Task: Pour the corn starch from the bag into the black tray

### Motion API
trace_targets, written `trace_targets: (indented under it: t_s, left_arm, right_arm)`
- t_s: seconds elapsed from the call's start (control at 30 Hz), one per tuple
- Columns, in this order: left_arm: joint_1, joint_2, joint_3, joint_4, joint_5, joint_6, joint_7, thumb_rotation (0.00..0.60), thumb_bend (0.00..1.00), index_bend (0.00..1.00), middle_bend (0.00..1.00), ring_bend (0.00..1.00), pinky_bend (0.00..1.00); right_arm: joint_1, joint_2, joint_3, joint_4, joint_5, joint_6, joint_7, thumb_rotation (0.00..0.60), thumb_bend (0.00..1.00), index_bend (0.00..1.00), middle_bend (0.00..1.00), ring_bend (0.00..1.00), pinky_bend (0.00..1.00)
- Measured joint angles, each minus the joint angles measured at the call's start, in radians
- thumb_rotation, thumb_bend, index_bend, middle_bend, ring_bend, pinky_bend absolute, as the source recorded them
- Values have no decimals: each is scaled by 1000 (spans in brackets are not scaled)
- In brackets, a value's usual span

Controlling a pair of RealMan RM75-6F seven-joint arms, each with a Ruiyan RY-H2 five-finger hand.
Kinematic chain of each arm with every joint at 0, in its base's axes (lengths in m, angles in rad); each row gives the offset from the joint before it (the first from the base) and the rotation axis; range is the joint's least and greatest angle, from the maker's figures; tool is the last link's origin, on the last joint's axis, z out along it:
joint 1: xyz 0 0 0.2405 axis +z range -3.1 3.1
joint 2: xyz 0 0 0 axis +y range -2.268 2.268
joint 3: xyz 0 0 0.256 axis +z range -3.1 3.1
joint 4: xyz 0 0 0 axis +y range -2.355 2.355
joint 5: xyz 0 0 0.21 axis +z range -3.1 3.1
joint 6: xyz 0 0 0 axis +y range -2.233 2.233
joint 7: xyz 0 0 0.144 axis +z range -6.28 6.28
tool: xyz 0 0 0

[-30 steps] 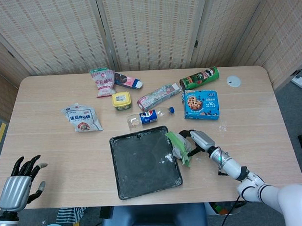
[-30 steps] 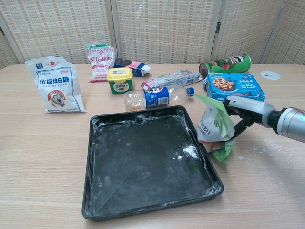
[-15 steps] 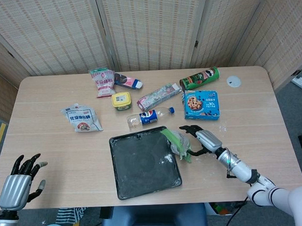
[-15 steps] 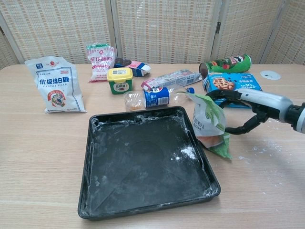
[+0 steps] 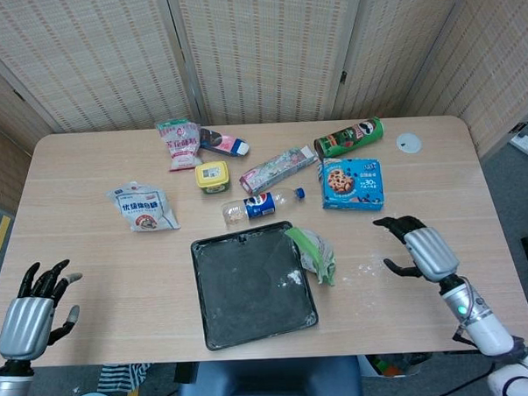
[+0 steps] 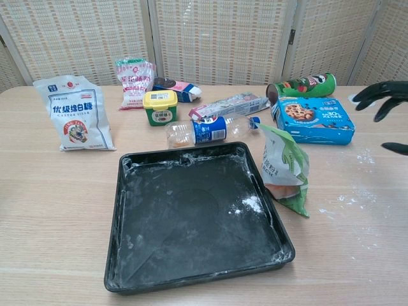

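The black tray [image 5: 219,331] [image 6: 121,255] lies at the table's near middle, dusted with white powder and a small white heap [image 6: 254,203]. The green-and-white corn starch bag [image 5: 313,255] [image 6: 283,169] rests against the tray's right rim, nothing holding it. My right hand [image 5: 419,246] [image 6: 385,95] hovers well to the right of the bag, its fingers spread and holding nothing. My left hand [image 5: 32,312] hangs off the table's near-left corner, fingers apart and holding nothing; the chest view does not show it.
Behind the tray lie a clear bottle [image 5: 261,204], a blue cookie box [image 5: 352,184], a green chip can [image 5: 349,138], a yellow tub [image 5: 212,176], a white sugar bag [image 5: 144,208] and other packets. Spilled powder [image 6: 357,191] speckles the table right of the bag.
My right hand has let go of the corn starch bag and drawn away to the right. The bag now leans by itself on the tray's right rim. The left hand barely moved.
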State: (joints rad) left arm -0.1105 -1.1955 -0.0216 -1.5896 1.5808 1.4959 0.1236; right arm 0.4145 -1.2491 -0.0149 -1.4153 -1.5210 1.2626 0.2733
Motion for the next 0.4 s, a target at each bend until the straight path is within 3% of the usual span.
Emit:
trace_targets:
  t_s: [0.17,0.4]
  left_arm:
    - [-2,-7,-7,-4,9,19,12,600,460,272,148,206,15]
    - [5,-10,-8,-27,34,51,31,600,461,270,148,196,16]
  right_arm:
    - [-119,129,-12,-176,43,125,-144,600,341,179,244,306,187]
    - [-270,184,-32,-253,47,293,-208,600,341,179,245,306,190]
